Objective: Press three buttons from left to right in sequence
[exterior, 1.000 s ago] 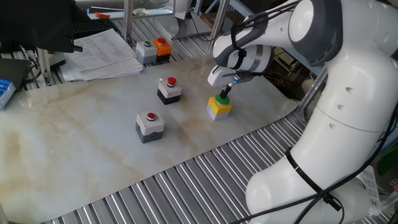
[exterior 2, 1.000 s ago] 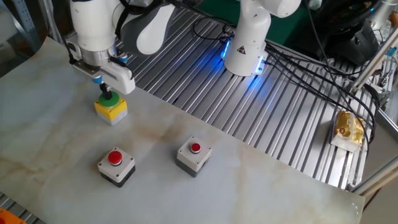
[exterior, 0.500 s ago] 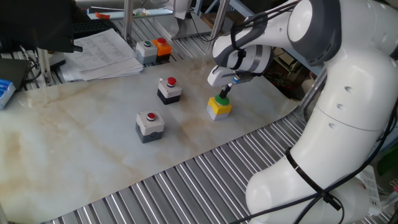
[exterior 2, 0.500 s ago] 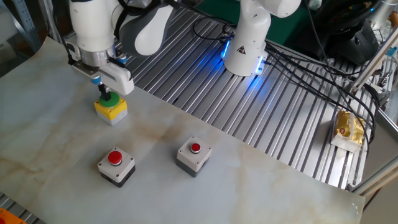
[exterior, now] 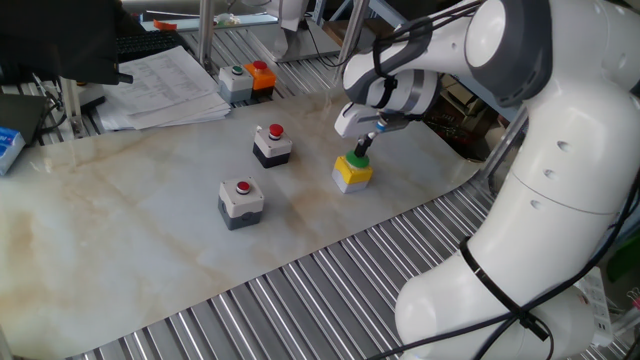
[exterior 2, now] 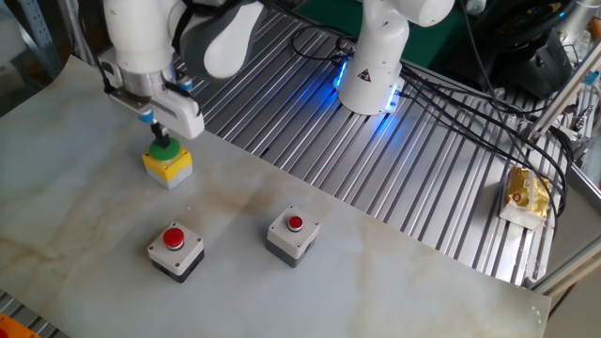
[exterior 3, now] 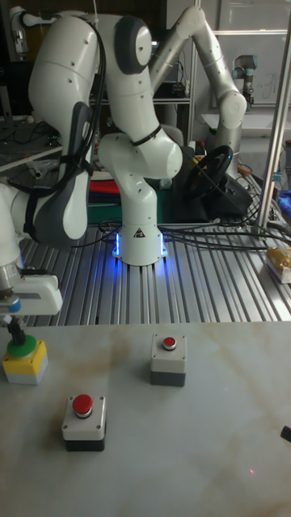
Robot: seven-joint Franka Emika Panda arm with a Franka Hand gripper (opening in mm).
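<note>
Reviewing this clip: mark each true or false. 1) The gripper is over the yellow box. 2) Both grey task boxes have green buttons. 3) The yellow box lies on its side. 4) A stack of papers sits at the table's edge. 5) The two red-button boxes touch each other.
1) True: the gripper is at the green dome of the yellow box.
2) False: both grey boxes carry red buttons.
3) False: it stands upright, dome on top.
4) True: the papers lie at the far edge in one fixed view.
5) False: bare table separates them.
</note>
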